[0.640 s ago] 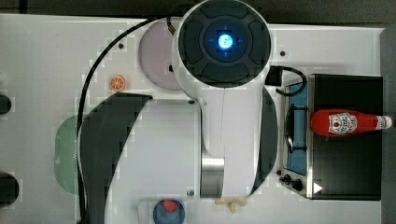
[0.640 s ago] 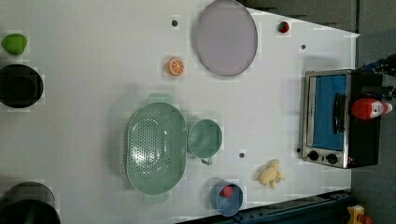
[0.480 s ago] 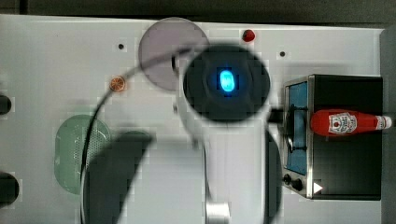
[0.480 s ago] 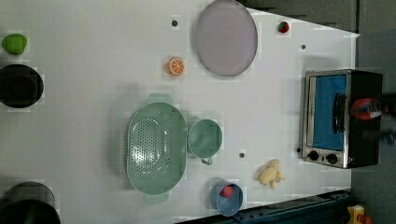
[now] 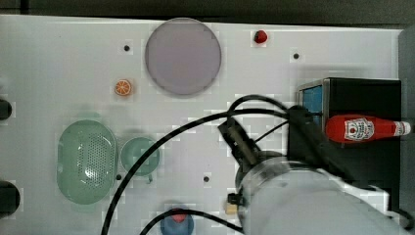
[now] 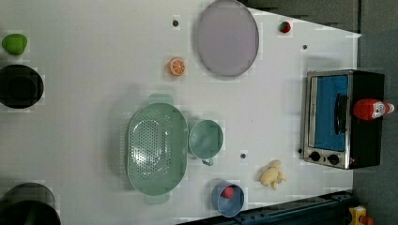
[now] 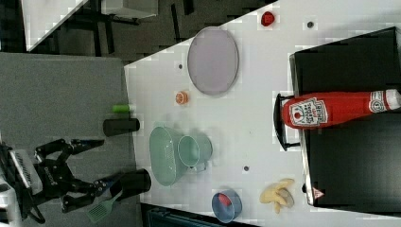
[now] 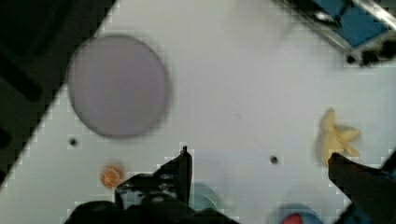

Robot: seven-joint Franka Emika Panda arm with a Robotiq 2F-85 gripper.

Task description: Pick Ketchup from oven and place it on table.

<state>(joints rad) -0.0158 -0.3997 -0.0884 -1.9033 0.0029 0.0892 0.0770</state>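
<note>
Ketchup (image 5: 364, 129) lies on its side on top of the oven (image 5: 362, 98), cap toward the top view's right, untouched, so pick and place are both left to do. Gripper (image 8: 259, 163) hangs spread wide and empty over the counter (image 5: 49, 58). Left to right in the top view: green colander (image 5: 87, 161), orange slice, green cup (image 5: 140, 155), lilac plate (image 5: 182, 56), strawberry (image 5: 260, 36) (all well apart from the oven). Counter has plenty of bare room for a drop.
</note>
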